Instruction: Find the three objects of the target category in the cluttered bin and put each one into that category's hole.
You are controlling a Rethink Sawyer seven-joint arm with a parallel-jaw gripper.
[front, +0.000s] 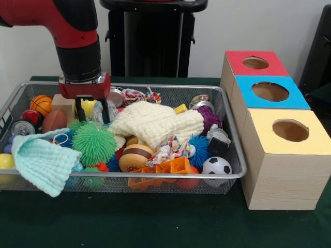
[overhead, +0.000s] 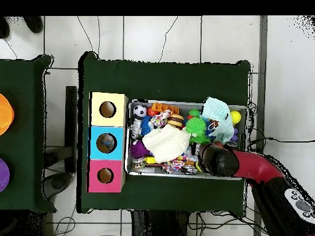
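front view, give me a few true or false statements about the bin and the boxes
1. The soccer ball lies in the bin's corner nearest the yellow-topped box. True.
2. The claw is down over the end of the wire bin away from the boxes. True.
3. The mint cloth lies wholly inside the bin. False: it drapes over the front rim.
4. The blue-topped box stands at one end of the row. False: it is in the middle.
5. The cream cloth lies mid-bin. True.
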